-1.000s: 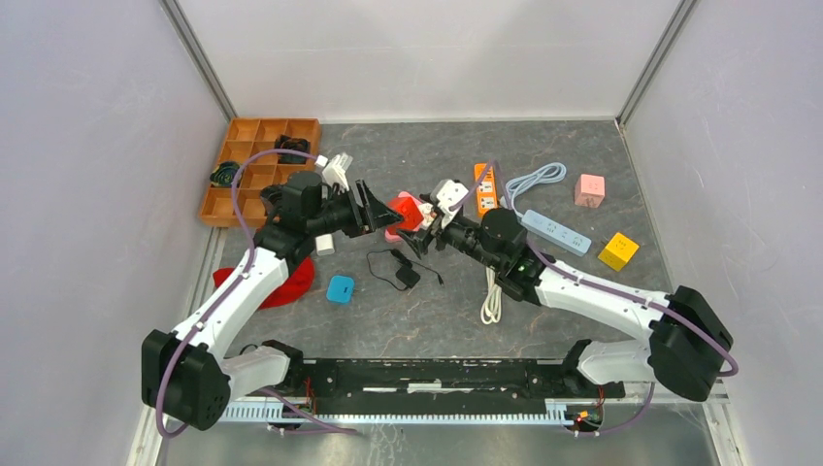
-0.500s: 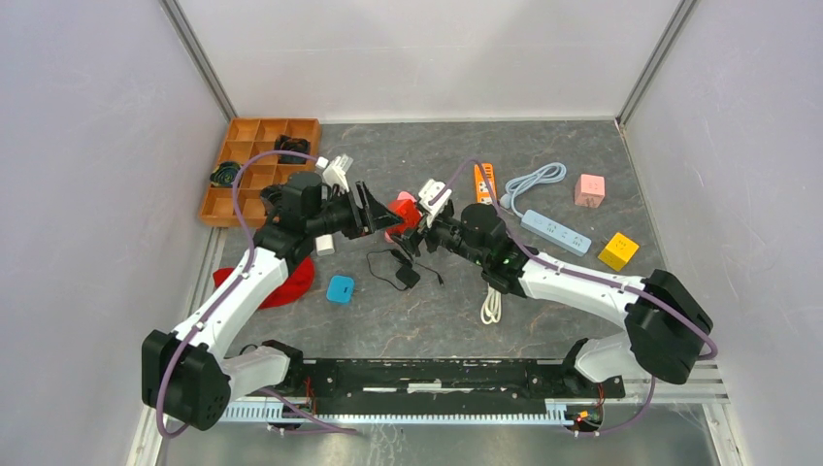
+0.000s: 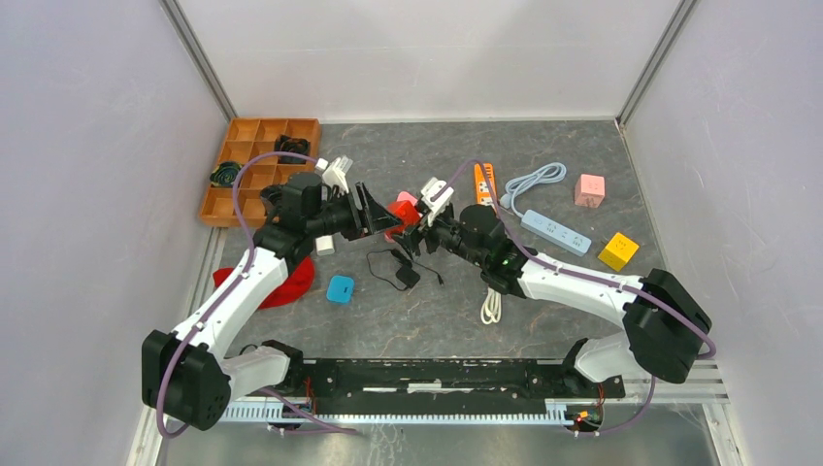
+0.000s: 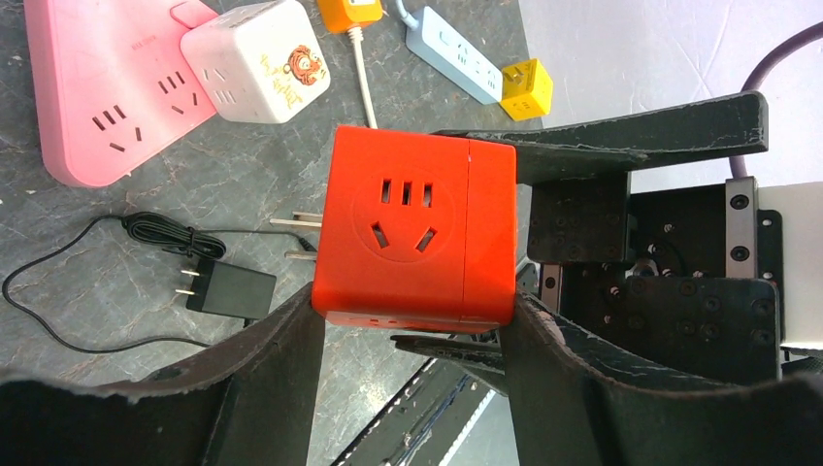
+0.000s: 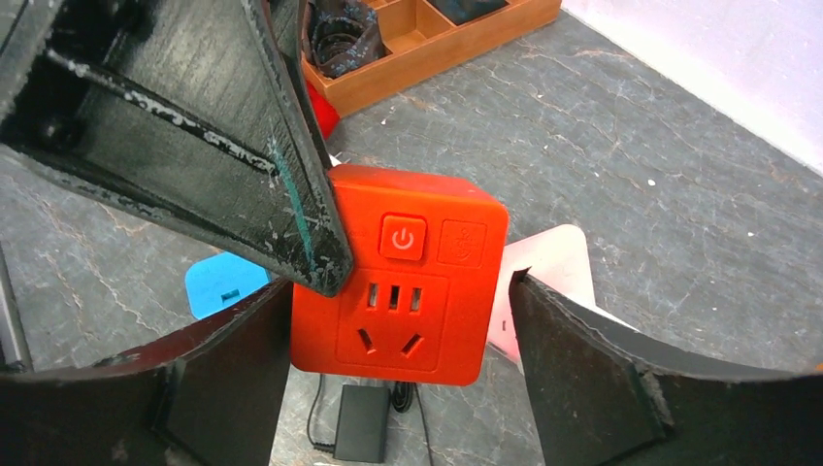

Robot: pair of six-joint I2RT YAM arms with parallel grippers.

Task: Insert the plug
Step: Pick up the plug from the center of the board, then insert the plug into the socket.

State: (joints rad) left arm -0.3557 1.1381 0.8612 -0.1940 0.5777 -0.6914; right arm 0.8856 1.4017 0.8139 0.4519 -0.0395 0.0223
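The right arm has swung to the left, toward the left arm, and its elbow has shifted left as well. The right gripper has reached the red socket cube; its jaws now stand on both sides of the cube, a little closer together than before.

Grey marbled tabletop, plain pale walls on three sides

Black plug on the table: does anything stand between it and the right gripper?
Yes: the red socket cube, clamped in the left gripper, sits between the open fingers of the right gripper; the black plug lies beyond it.
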